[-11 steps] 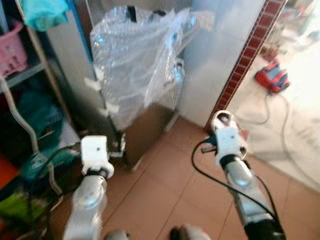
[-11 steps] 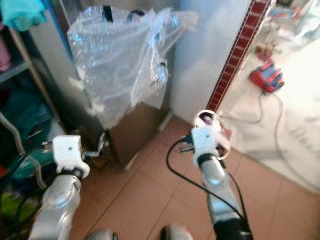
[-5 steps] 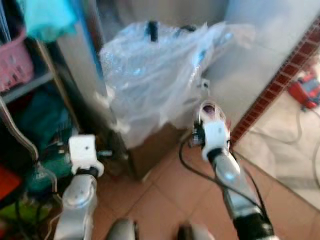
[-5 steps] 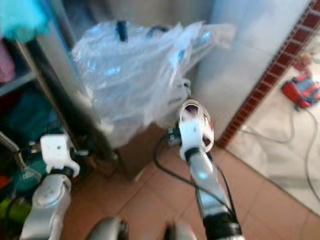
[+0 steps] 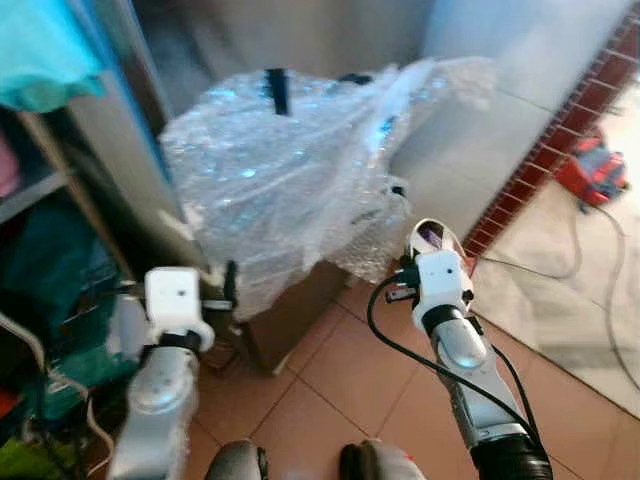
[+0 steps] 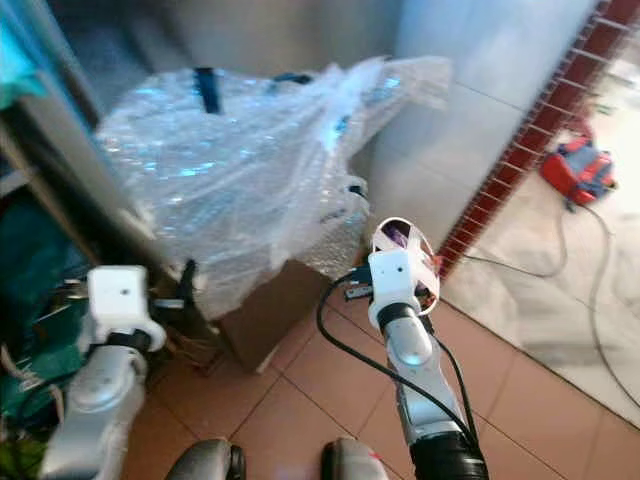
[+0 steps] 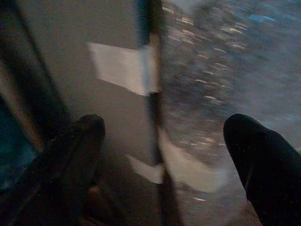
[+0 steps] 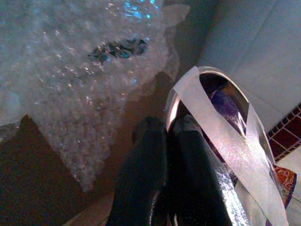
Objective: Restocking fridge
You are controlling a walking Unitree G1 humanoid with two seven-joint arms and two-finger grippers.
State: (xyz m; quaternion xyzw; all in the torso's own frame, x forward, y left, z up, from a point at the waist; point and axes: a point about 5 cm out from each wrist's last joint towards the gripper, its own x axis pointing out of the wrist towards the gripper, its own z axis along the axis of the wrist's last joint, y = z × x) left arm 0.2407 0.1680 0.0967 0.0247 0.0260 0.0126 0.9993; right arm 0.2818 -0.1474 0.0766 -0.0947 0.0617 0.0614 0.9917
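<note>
1. Container [image 8: 225, 136]: stiff, open, round-rimmed, with white strips across its top and purple packets inside, pinched at its rim in the right gripper [image 8: 181, 141], fingers closed on it. Held up in front of the robot, just beside the wrapped fridge
2. Handling, judged: light, soft, crinkly; film looks slippery and may crush. A hold on the rim suits it better than the middle
3. Left gripper [image 7: 164, 150]: fingers spread apart, empty, close to the fridge's side where white tape strips [image 7: 124, 66] hold the wrap
4. Fridge [image 5: 300, 310]: steel body draped in bubble wrap [image 5: 290, 180]; door seems shut
5. Beyond: terracotta tile floor [image 5: 340, 380], a red-and-blue appliance [image 5: 592, 168] well apart
</note>
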